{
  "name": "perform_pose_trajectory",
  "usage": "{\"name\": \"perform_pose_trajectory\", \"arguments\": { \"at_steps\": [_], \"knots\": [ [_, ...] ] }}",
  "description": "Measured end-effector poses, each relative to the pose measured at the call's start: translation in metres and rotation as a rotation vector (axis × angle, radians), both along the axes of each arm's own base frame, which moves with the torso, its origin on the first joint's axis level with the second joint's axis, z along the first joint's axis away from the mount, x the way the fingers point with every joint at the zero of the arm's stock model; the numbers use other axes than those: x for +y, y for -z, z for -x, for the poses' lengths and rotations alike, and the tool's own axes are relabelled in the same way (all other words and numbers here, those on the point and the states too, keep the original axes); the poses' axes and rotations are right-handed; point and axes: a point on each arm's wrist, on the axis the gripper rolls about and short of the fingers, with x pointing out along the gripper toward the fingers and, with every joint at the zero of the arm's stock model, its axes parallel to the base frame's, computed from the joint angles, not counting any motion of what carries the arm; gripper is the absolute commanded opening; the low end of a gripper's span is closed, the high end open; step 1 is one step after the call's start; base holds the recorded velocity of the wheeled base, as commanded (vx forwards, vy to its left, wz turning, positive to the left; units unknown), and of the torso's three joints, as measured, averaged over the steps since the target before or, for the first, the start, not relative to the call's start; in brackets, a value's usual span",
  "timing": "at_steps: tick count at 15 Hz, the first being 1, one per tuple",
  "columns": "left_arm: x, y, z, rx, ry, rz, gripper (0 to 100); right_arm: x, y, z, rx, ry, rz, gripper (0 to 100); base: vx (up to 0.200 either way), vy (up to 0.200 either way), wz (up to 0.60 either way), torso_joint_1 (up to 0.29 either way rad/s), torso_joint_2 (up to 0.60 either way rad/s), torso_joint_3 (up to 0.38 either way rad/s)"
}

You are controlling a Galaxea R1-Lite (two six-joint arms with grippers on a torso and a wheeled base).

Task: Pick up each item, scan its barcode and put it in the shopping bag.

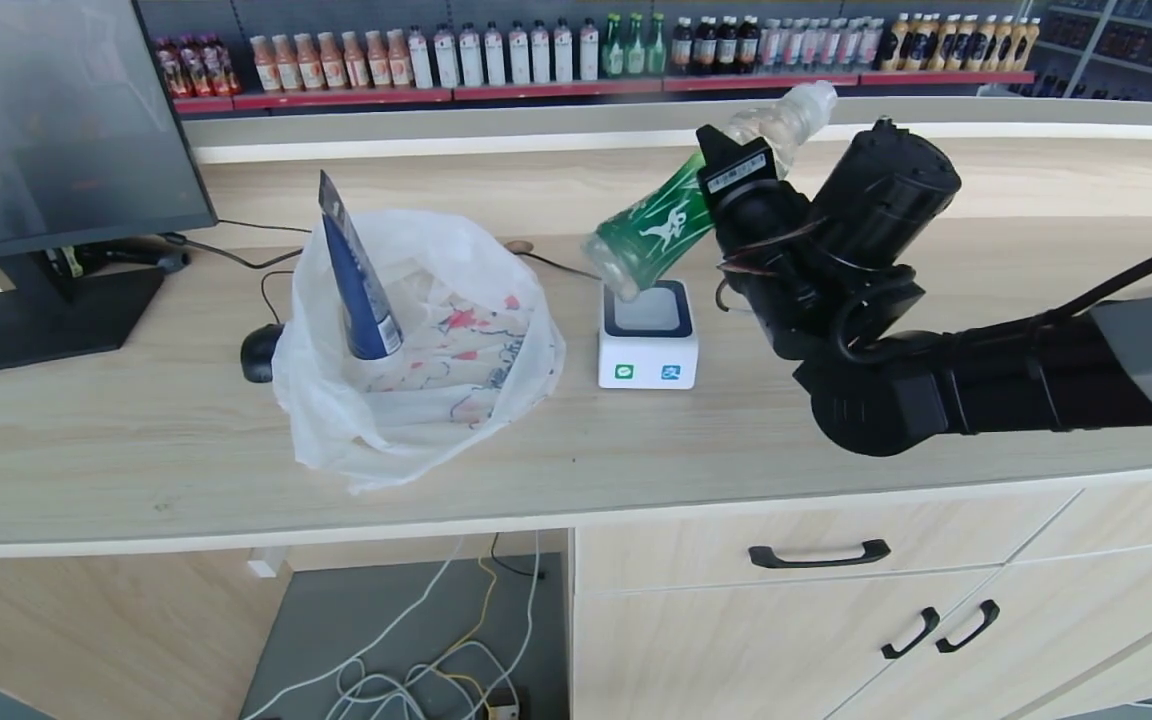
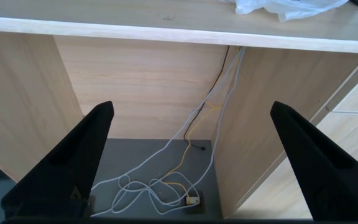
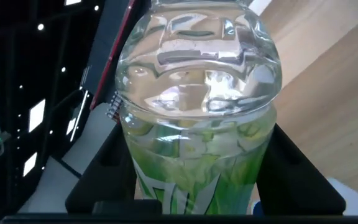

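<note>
The bottle [image 1: 681, 215], clear with a green label, is gripped around its middle by the right pincer [image 1: 736, 180] and is held tilted in the centre of the head view, its lower end just above the window of the white scanner [image 1: 647, 335]. The scanning step is judged to be in hand for this item; whether the barcode is turned to the window cannot be told. One blue pack [image 1: 361, 280] is seen standing tilted inside the shopping bag [image 1: 526, 350], left of centre, so one item is taken as done. The bottle is not yet bagged, and no further items are seen waiting on the table [image 1: 736, 440]. The left pincer [image 2: 191, 106] is held wide open with nothing between its fingers, just off the table's front edge, about level with its top, and facing loose cables [image 2: 166, 180] on the floor. The table is of pale wood, with drawers [image 1: 816, 600] at the lower right. A dark monitor [image 1: 46, 110] is placed at the upper left and a black mouse [image 1: 258, 352] beside the bag. Shop shelves [image 1: 586, 50] lined with bottled drinks are seen along the top of the frame.
</note>
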Motion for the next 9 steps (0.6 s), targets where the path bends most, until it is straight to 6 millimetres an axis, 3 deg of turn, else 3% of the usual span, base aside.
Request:
{"name": "perform_pose_trajectory", "arguments": {
  "at_steps": [3,9],
  "knots": [
    [0.0,0.0,0.0,0.0,0.0,0.0,100,0.004,-0.008,-0.006,0.025,-0.044,-0.097,0,0.0,0.0,0.0,0.0,0.0,0.0],
    [0.0,0.0,0.0,0.0,0.0,0.0,100,0.006,-0.001,-0.012,0.122,-0.12,-0.254,0,0.0,0.0,0.0,0.0,0.0,0.0]
  ]
}}
